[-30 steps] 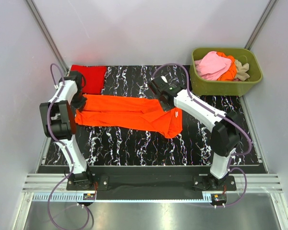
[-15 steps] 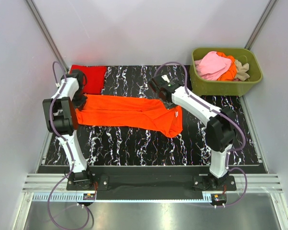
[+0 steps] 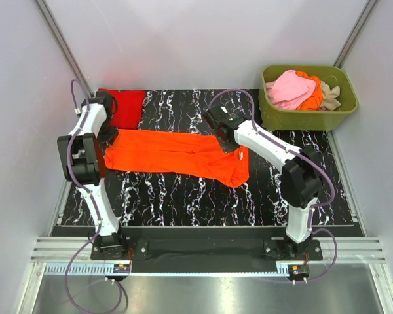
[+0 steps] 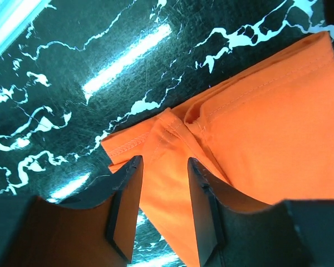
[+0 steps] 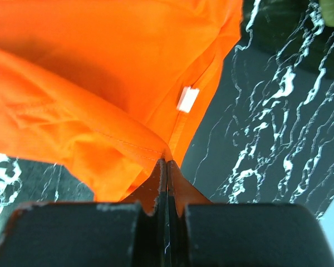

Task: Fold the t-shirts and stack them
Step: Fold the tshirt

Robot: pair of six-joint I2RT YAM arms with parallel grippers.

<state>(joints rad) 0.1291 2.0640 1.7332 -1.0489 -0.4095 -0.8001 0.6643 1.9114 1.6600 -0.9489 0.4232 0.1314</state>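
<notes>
Your left gripper [image 4: 164, 167] stands with its jaws parted over a hemmed corner of the bright orange t-shirt [image 3: 177, 154], and the cloth lies loose on the table [image 3: 183, 196] rather than pinched. Your right gripper [image 5: 167, 164] is clamped tight on the shirt's other end, near the white neck label [image 5: 187, 99]. The shirt stretches as a long band across the table between both arms, bunched at its right end. 1 red t-shirt [image 3: 121, 104] lies folded at the far left corner. A heap of shirts [image 3: 289, 88], pink, orange and beige, waits in the olive tub [image 3: 308, 119]. By these views, 1 shirt looks finished, 1 is mid-fold, and at least 3 remain.
</notes>
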